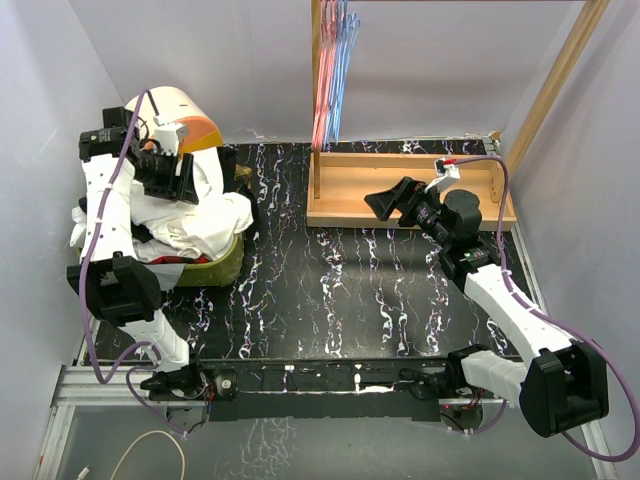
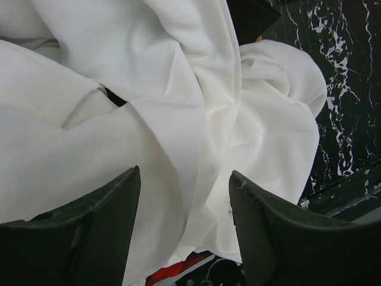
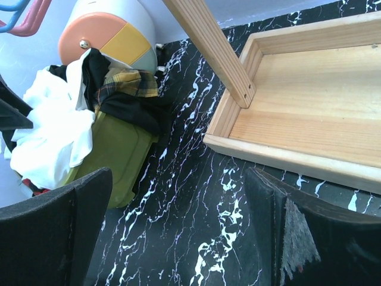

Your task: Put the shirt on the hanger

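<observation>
The white shirt lies crumpled on a heap of clothes in a green basket at the left. It fills the left wrist view and shows at the left of the right wrist view. My left gripper is open just above the shirt, with folds lying between its fingers but not clamped. The light-blue hanger hangs with pink hangers on the wooden rack at the back. My right gripper is open and empty over the table in front of the rack.
A black garment and a plaid one lie in the basket beside the shirt. A round orange, yellow and white bin stands behind it. The rack's wooden base tray and post stand at the back right. Something red shows under the shirt.
</observation>
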Tool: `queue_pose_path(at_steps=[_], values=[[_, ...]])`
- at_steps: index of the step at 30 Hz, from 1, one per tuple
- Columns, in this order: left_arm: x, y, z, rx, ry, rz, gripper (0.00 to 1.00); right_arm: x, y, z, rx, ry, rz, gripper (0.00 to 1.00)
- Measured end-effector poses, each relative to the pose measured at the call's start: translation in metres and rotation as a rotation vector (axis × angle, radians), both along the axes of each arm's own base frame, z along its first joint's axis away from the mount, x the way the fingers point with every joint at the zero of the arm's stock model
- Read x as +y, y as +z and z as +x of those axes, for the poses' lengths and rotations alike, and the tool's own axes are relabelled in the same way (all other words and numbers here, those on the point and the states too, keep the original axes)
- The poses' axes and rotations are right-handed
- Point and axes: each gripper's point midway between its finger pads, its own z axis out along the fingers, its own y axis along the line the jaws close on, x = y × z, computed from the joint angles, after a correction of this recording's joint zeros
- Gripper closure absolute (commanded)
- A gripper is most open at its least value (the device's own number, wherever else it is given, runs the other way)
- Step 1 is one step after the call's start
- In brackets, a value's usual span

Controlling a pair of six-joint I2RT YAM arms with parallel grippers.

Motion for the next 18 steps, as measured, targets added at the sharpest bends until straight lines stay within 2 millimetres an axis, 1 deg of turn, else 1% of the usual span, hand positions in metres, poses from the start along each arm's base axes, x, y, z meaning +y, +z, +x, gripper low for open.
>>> queue_pose_path(at_steps=[1,2,3,4,5,7,9,10,11,12,13,14,15,16,17,18], values=[[-0.002,-0.005,-0.001,0.014,-0.006,0.004,0.52,0.0,-0.001,0.0,0.002,0.0,-0.001,0.04],[-0.006,-0.011,-0.003,0.03,-0.018,0.009,0.63,0.0,-0.002,-0.001,0.007,0.001,-0.002,0.04],[-0.01,-0.014,-0.004,0.041,-0.026,0.011,0.8,0.0,-0.002,-0.001,0.009,0.002,-0.002,0.04],[-0.014,-0.018,-0.005,0.052,-0.037,0.018,0.91,0.0,-0.003,-0.001,0.01,0.003,-0.002,0.04],[-0.018,-0.022,-0.006,0.061,-0.049,0.027,1.0,0.001,-0.003,-0.001,0.01,0.005,-0.002,0.04],[-0.024,-0.024,-0.006,0.063,-0.065,0.049,1.0,0.002,-0.002,-0.002,0.009,0.016,-0.002,0.13],[-0.029,-0.019,-0.003,0.045,-0.082,0.069,1.0,0.006,-0.002,-0.005,0.004,0.046,-0.006,0.15],[-0.03,-0.012,-0.001,0.028,-0.086,0.076,1.0,0.01,-0.001,-0.009,-0.003,0.077,-0.008,0.15],[-0.03,-0.003,0.001,0.003,-0.09,0.08,1.0,0.014,0.0,-0.012,-0.014,0.111,-0.009,0.13],[-0.031,0.011,0.005,-0.04,-0.097,0.084,1.0,0.019,0.002,-0.015,-0.026,0.149,-0.011,0.1],[-0.032,0.031,0.011,-0.103,-0.104,0.088,1.0,0.024,0.002,-0.019,-0.038,0.187,-0.017,0.09],[-0.034,0.059,0.016,-0.195,-0.115,0.089,1.0,0.03,0.002,-0.023,-0.049,0.223,-0.027,0.07],[-0.034,0.08,0.019,-0.268,-0.122,0.093,1.0,0.038,0.001,-0.027,-0.058,0.258,-0.044,0.06],[-0.036,0.105,0.019,-0.359,-0.129,0.098,1.0,0.046,0.0,-0.029,-0.068,0.286,-0.06,0.06],[-0.037,0.128,0.015,-0.439,-0.135,0.102,1.0,0.057,0.0,-0.032,-0.076,0.319,-0.085,0.05],[-0.04,0.149,0.005,-0.51,-0.142,0.106,1.0,0.072,0.001,-0.035,-0.09,0.356,-0.108,0.05]])
